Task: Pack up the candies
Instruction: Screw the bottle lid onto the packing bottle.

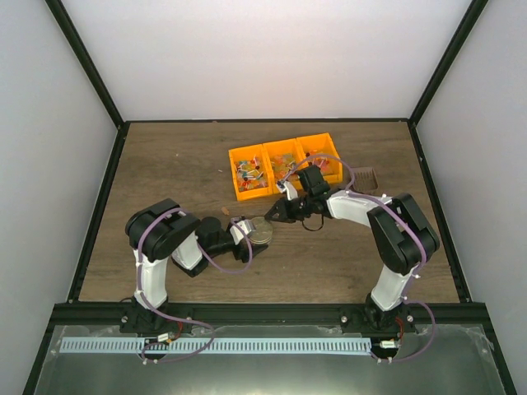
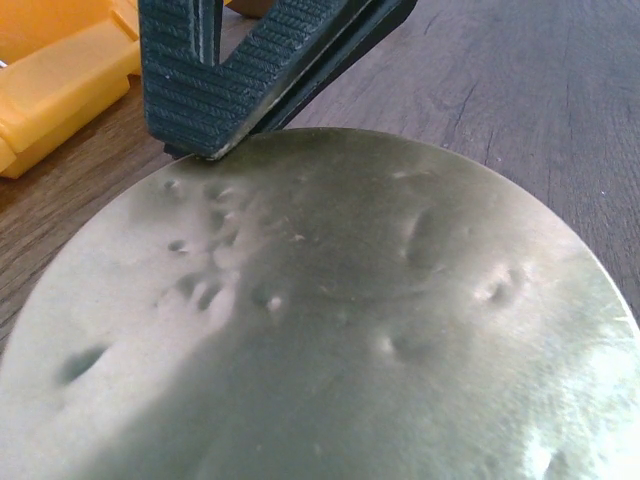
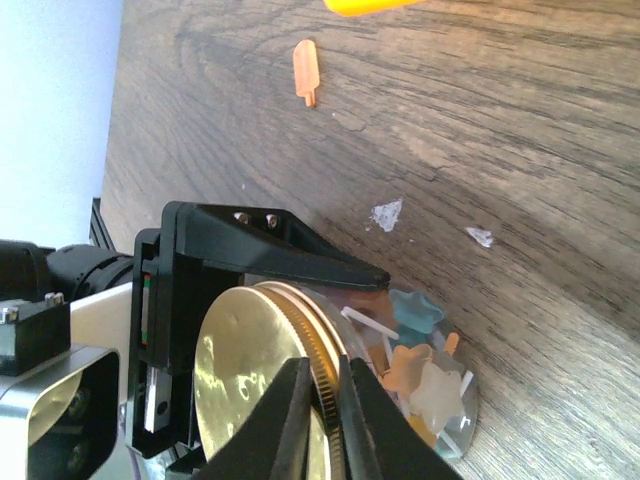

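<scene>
Right gripper (image 3: 322, 372) is pinching the rim of the gold lid (image 3: 255, 390), fingers squeezed onto either side of the edge. That lid is sitting on a clear jar (image 3: 440, 400), and the left gripper (image 1: 254, 234) is clamping the jar with its jaws spread wide. A few of the candies (image 3: 415, 375) are showing inside the jar, more are sitting in the orange bin (image 1: 284, 146) farther back, and one loose candy (image 3: 306, 70) is lying on the table (image 3: 520, 150).
</scene>
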`<state>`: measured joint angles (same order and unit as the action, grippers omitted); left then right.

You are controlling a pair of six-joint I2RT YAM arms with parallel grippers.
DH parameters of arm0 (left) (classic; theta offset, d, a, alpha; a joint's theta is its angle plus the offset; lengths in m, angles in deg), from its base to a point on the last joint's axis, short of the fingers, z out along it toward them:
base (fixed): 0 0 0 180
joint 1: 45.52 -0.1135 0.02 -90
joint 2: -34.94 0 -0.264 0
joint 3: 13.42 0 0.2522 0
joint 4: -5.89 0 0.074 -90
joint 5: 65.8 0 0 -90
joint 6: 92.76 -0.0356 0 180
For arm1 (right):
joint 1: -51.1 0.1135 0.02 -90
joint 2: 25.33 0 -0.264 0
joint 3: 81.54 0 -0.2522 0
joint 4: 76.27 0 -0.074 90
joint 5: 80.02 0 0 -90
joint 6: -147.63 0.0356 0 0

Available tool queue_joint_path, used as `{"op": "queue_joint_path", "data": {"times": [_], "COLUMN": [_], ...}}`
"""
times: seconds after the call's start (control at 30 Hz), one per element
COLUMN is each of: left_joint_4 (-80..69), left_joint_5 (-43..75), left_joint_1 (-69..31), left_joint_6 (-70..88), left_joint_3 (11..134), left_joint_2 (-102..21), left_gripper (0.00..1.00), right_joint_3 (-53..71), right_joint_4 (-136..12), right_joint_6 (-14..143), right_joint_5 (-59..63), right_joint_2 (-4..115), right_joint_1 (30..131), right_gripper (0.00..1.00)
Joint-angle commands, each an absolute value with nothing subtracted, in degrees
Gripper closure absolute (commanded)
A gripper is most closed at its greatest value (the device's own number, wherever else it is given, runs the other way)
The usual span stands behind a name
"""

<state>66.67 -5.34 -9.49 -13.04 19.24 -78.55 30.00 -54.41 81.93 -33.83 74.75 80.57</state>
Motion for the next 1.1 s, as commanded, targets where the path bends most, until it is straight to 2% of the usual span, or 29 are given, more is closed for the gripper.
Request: {"op": "queue_joint_path", "data": {"times": [0.0, 0.13, 1.07], "left_joint_4": [69.23, 69.32, 68.24], "left_joint_5": [-5.22, -4.49, -3.69], "left_joint_1": [-9.67, -9.73, -10.02], "left_joint_6": [-13.00, -12.62, -11.66], "left_joint_3": [18.72, 18.71, 19.59], "left_joint_2": [-79.54, -79.74, -80.09], "left_gripper": [0.18, 0.18, 0.17], "right_joint_3": [31.01, 34.27, 53.13], "right_joint_4": [-54.19, -55.22, -63.46], "right_joint_6": [82.20, 83.02, 93.90], "right_joint_5": [-34.66, -35.64, -35.22], "right_joint_2": [73.54, 72.04, 59.52], "right_joint_1": [82.12, 82.72, 91.94], "right_gripper": [0.92, 0.99, 0.99]}}
